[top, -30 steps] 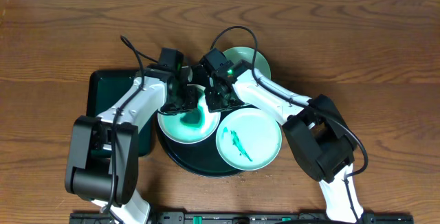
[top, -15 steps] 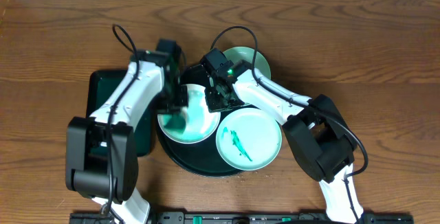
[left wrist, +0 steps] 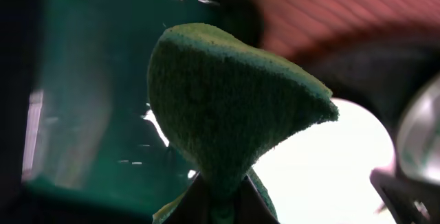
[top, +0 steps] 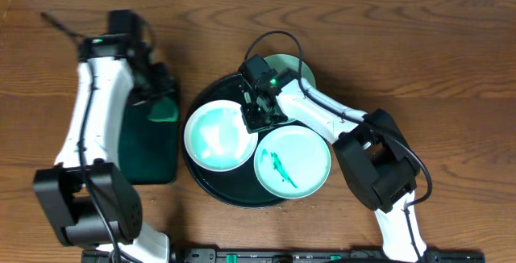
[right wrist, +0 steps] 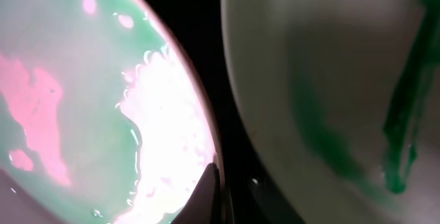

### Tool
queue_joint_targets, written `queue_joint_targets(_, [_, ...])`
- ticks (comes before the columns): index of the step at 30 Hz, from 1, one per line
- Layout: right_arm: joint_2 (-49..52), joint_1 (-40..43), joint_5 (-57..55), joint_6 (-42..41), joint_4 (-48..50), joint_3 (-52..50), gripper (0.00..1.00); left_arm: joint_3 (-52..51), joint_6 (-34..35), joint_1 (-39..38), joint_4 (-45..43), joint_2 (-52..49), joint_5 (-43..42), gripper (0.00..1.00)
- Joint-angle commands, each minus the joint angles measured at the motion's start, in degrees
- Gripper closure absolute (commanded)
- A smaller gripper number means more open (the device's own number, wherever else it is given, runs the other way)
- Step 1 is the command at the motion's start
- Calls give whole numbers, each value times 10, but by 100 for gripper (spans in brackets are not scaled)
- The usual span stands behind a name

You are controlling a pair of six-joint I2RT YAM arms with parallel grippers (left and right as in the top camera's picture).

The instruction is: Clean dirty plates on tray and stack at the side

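The round black tray point(top: 211, 189) holds three plates. The left plate point(top: 216, 138) is pale, wet, with faint turquoise smears; it fills the left of the right wrist view point(right wrist: 82, 114). The front right plate point(top: 294, 164) is mint with a green scribble point(right wrist: 402, 114). A third mint plate point(top: 300, 68) lies at the tray's back edge, partly hidden by the right arm. My right gripper point(top: 256, 118) is shut on the left plate's rim point(right wrist: 213, 183). My left gripper point(top: 161, 103) is shut on a green sponge point(left wrist: 227, 107), held above the rectangular tray.
A dark green rectangular tray point(top: 149, 156) lies left of the black tray and shows behind the sponge in the left wrist view point(left wrist: 82, 80). Bare wooden table point(top: 435, 69) surrounds both trays.
My left arm has swung left off the left plate, carrying the sponge over the green rectangular tray. The plate now shows less smear. The right gripper has stayed on the rim.
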State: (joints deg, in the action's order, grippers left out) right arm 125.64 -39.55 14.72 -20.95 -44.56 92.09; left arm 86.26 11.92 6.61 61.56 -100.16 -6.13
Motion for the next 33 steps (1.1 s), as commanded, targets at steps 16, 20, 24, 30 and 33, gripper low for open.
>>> queue_joint_targets(16, [-185,-115,-493,127,-3,5,99,16,-7,77,3,10,17,93])
queue_joint_targets(20, [-189,-166,-629,151,-2,5,99,16,-7,77,3,10,17,92])
queue_joint_targets(24, [-189,-221,-740,159,0,5,99,15,-7,77,3,10,17,93])
queue_joint_targets(30, [-189,-286,-878,159,10,5,99,13,-7,77,3,10,17,93])
queue_joint_targets(33, [-189,-299,-908,160,11,5,99,13,-7,77,3,10,17,93])
